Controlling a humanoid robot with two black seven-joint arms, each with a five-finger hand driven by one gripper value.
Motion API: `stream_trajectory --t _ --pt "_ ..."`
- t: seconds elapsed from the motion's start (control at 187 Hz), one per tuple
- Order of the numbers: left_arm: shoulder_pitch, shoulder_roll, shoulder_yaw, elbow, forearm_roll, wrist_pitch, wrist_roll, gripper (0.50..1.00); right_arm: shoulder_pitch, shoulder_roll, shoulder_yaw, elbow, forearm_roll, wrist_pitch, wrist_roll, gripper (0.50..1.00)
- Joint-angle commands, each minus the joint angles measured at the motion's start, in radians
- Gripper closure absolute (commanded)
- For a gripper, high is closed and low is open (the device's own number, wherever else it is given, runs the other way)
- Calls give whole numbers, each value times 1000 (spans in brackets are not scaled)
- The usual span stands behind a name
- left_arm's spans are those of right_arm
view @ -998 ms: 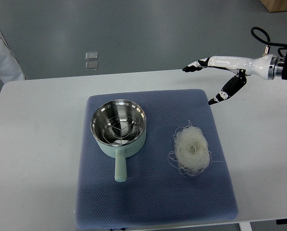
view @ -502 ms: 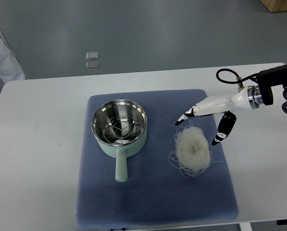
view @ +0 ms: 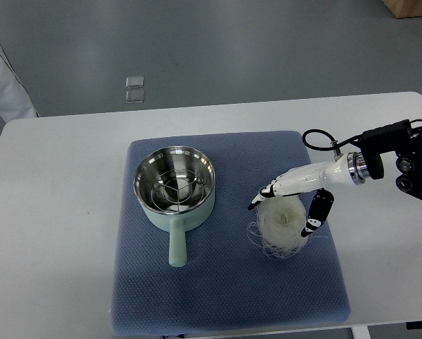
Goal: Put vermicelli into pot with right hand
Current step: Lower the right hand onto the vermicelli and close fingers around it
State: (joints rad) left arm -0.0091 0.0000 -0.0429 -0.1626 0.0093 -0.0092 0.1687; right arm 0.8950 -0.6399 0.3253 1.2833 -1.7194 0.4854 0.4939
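We see the white vermicelli (view: 284, 227), a loose round nest, lying right of the upright mint-green pot (view: 174, 191), whose handle points toward us

Right hand (view: 287, 206) straddles vermicelli (view: 281, 226) beside pot (view: 174, 188).

One pale green pot with a steel interior (view: 174, 189) is sitting on one blue quilted mat (view: 225, 282), along with one white nest of vermicelli (view: 281, 227). One white robot hand (view: 287, 205) is showing, and two small clear squares (view: 134, 89) are lying on the grey floor beyond the one white counter (view: 55, 233).
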Motion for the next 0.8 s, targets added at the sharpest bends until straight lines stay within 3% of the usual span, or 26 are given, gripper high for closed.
stream_trajectory --t 0.0,0.406,0.571,0.795 --pt "0 0 0 0 0 0 0 500 -8 5 0 -2 -2 -13 -1 576" --pt "0 0 -2 0 0 0 0 500 -42 25 -2 -16 -9 -47 -32 599" --pt "0 0 0 0 0 0 0 500 -47 25 -2 -27 -14 -53 -51 644" --pt "0 0 0 0 0 0 0 500 -47 25 -2 -33 -17 -53 -54 775"
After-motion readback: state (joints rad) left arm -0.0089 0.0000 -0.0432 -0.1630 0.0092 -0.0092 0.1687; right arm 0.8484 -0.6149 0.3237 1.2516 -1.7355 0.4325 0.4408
